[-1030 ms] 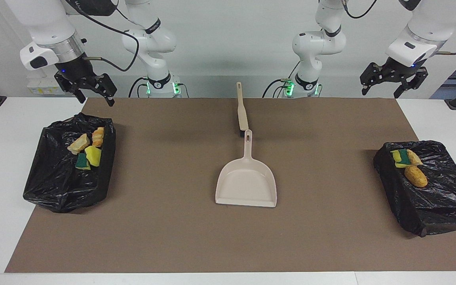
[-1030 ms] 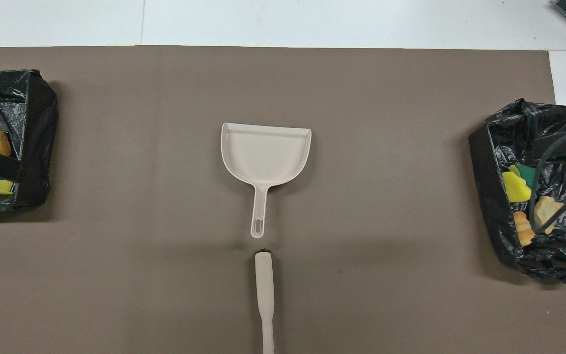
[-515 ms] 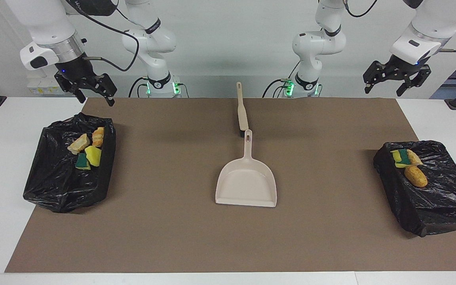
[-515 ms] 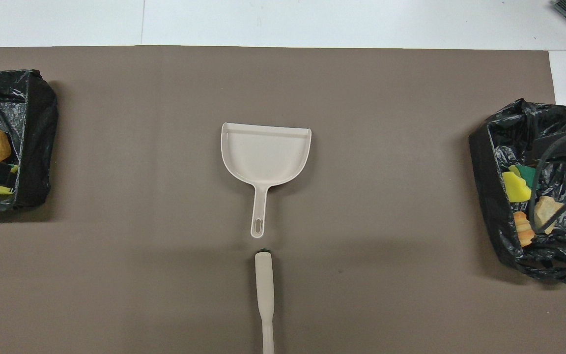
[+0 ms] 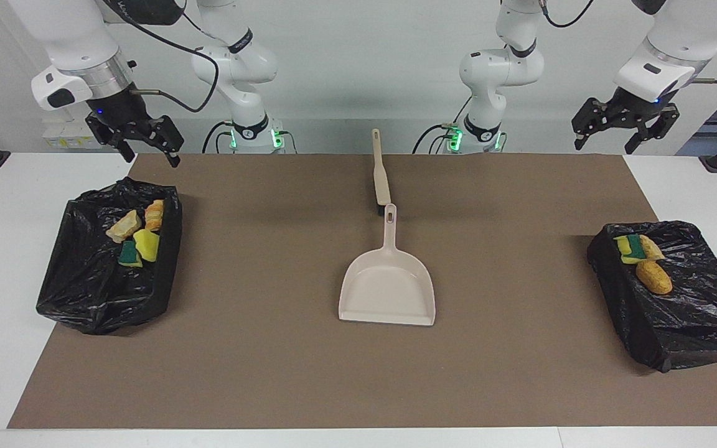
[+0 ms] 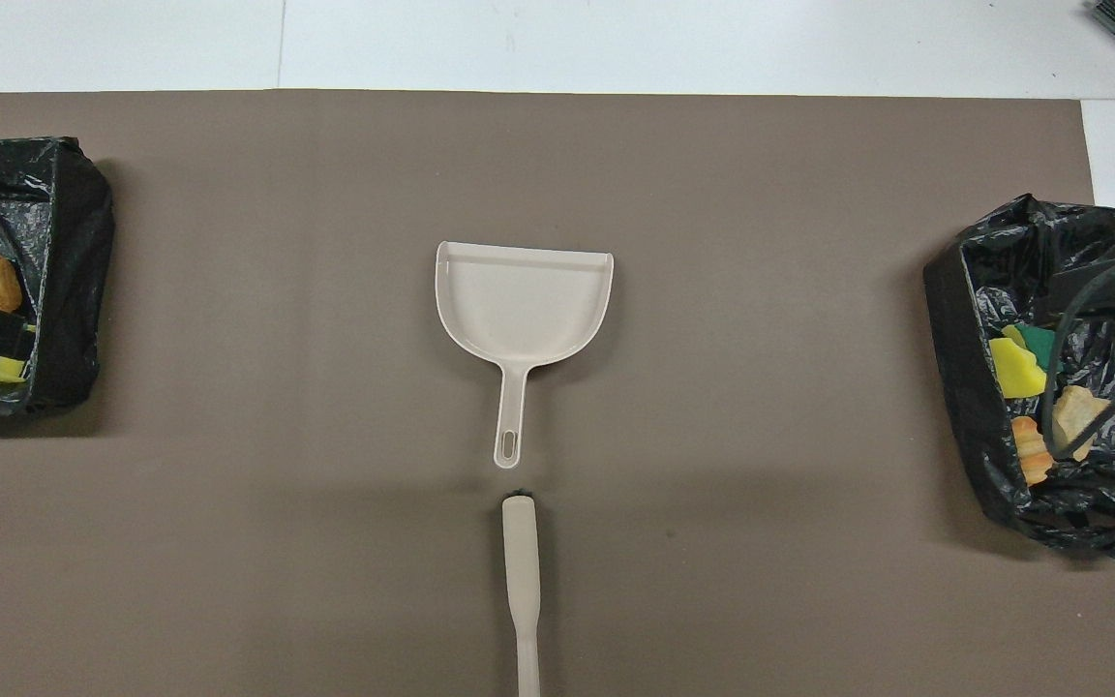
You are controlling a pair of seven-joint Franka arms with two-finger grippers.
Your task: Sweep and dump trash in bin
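Note:
All the trash lies in two black-bagged bins. The bin (image 5: 91, 292) at the right arm's end holds a tan lump (image 5: 123, 225), an orange bread piece (image 5: 154, 214), a yellow sponge (image 5: 147, 244) and a green-faced piece (image 5: 129, 254). The bin (image 5: 688, 317) at the left arm's end holds a yellow-green sponge (image 5: 627, 247), a tan piece (image 5: 652, 247) and a brown lump (image 5: 654, 277). My right gripper (image 5: 145, 144) is open and empty, high over its bin's robot-side end. My left gripper (image 5: 625, 127) is open and empty, raised near its bin.
A beige dustpan (image 5: 388, 286) lies mid-mat with its handle toward the robots. A beige brush (image 5: 381, 171) lies in line with it, nearer to the robots. In the overhead view they show as the dustpan (image 6: 522, 302) and the brush (image 6: 521, 571). A brown mat (image 5: 259, 348) covers the table.
My left gripper has shifted slightly above its end of the table. The right gripper, the trash, the dustpan and the brush have not moved.

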